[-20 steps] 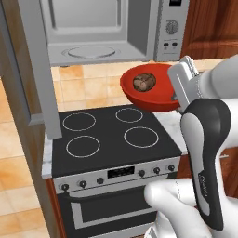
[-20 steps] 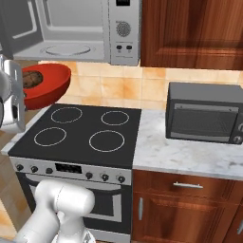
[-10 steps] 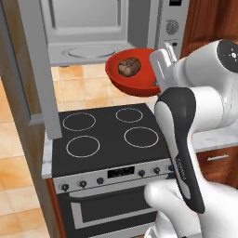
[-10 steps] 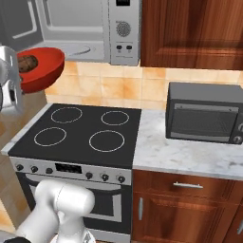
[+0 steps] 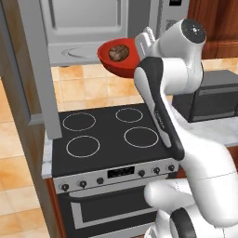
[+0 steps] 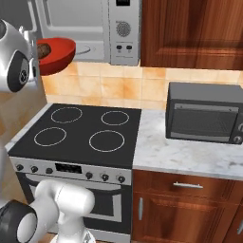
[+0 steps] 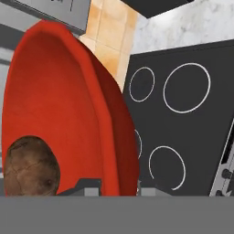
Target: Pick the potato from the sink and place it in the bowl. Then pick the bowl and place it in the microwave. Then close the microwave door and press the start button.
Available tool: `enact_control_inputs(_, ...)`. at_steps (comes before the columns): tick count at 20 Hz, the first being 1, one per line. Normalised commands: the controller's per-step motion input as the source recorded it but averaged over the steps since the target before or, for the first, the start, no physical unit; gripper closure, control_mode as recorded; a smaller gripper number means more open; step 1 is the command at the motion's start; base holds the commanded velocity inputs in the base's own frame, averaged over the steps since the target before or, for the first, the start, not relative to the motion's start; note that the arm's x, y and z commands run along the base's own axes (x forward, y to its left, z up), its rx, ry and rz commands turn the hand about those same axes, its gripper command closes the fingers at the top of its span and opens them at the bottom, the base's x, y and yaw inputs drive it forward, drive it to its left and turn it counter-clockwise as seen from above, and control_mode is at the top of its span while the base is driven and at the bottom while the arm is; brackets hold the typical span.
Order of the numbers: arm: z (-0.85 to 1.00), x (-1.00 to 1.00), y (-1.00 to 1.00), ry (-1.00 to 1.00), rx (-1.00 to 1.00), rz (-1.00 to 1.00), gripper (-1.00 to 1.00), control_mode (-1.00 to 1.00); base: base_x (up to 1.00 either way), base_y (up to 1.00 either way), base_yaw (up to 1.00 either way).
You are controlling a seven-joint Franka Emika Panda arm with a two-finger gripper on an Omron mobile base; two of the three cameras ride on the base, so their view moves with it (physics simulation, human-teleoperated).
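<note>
- One potato (image 5: 118,52) is seen sitting down in the bowl (image 5: 118,59), so the first step looks done and dusted.
- The red bowl is held up in the air by its rim, just in front of the open microwave (image 5: 88,28), above the back of the stove (image 5: 109,135); it's tilted a little.
- The gripper (image 5: 142,42) is clamped on the bowl's rim, one finger inside and one outside as far as can be told from the hand view.
- Step in hand is judged to be the second one: the bowl being carried into the microwave cavity, not yet set down on the turntable (image 5: 76,52).
- The microwave door (image 5: 35,69) is swung wide open on the left, so the way in isn't blocked.
- Next move, by the looks of it: the bowl needs to be pushed further in, levelled so the potato isn't rolled out, lowered onto the turntable, then let go.
- Off to the side, a small dark oven box (image 6: 204,113) is parked on the marble counter (image 6: 180,156), well apart from the action.
</note>
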Motion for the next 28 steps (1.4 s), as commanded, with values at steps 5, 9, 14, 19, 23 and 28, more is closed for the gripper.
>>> enact_control_inputs(5,0.19,0.96,0.08,0.03,0.0,0.0,1.0,-1.0,0.0,0.0,0.0)
enact_control_inputs(9,0.03,0.92,0.17,0.05,0.0,0.0,1.0,-1.0,0.0,0.0,0.0)
enact_control_inputs(14,0.03,0.98,0.26,0.03,0.0,0.0,1.0,-1.0,0.0,0.0,0.0)
enact_control_inputs(19,0.09,0.85,0.23,0.0,0.0,0.0,1.0,-1.0,0.0,0.0,0.0)
enact_control_inputs(23,0.0,0.92,0.36,0.0,0.0,0.0,1.0,-1.0,0.0,0.0,0.0)
enact_control_inputs(28,-0.04,0.73,0.17,0.0,0.0,0.0,1.0,-1.0,0.0,0.0,0.0)
